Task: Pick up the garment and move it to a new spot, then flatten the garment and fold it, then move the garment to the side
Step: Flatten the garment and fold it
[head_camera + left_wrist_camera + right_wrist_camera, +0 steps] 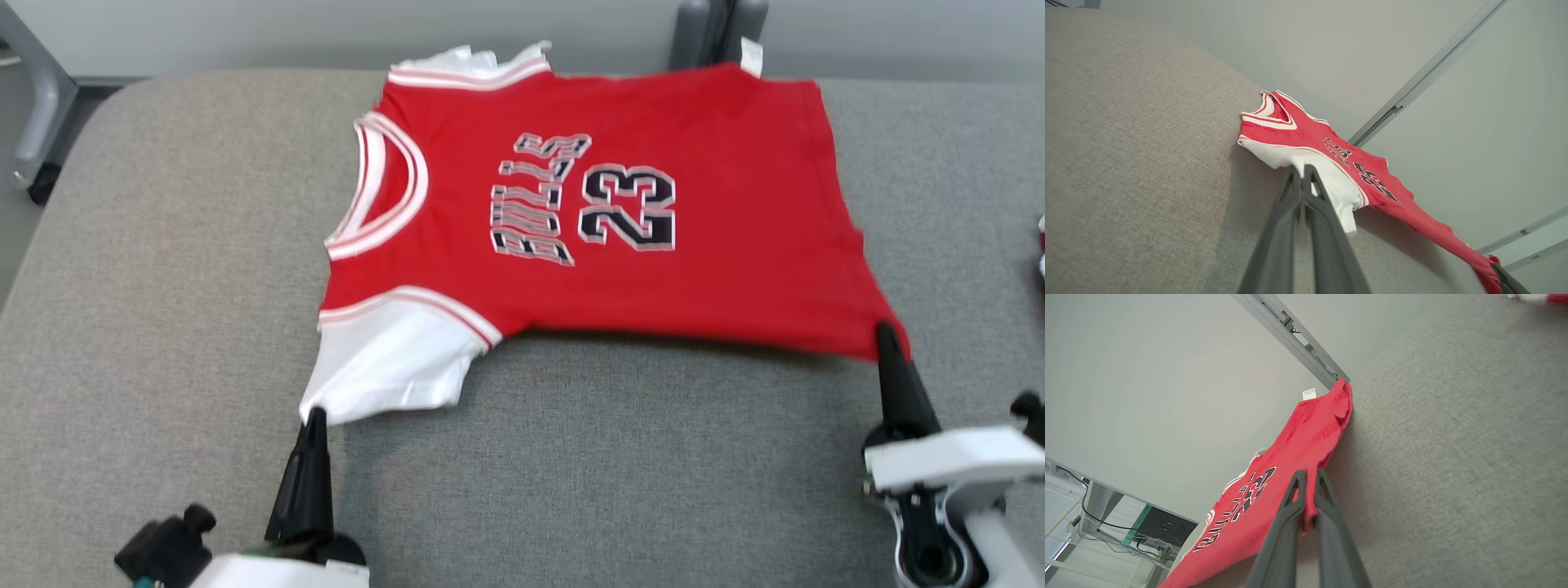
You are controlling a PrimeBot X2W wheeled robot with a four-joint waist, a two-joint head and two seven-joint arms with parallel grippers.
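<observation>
Observe jersey (604, 220) spread at centre of worktop (163, 286), near edge lifted. Find left end effector (314, 416) clamped on white sleeve, right end effector (886, 335) on red hem corner. Judge flattening under way; folding and moving aside outstanding.

Left gripper (314, 415) lower left, right gripper (884, 333) lower right; both fingers-forward, jaws pinched closed on garment (620, 204) edge.

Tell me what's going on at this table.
The robot has a red number 23 jersey spread over a grey padded surface, held by its two near corners. The left gripper is shut on the white sleeve, and the right gripper is shut on the red hem corner. The near edge looks slightly raised and pulled taut, while the far side lies on the padding.
</observation>
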